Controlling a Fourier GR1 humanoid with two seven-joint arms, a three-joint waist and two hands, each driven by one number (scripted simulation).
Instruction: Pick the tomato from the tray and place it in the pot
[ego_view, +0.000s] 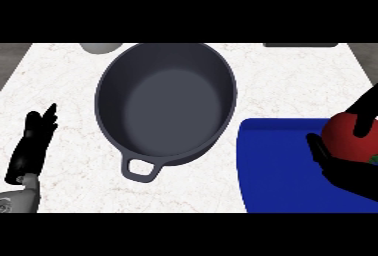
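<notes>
The black right hand (353, 172) is curling its fingers (367, 112) around the round red tomato (347, 136) over the blue tray (277, 165). The black left hand (33, 142) is resting open, fingers up, on the white marbled desk (59, 80). The dark grey oval pot (166, 102) is standing upright lengthwise, handle toward the robot.

Cut off and covered at the right edge

The tomato (348, 135) is partly hidden by the right hand (347, 172) curled round it, and both run past the right edge. The blue tray (280, 170) is cropped at right and bottom. A grey object (101, 47) and a dark one (301, 45) are cut at the counter's (59, 85) far edge, unidentifiable.
</notes>
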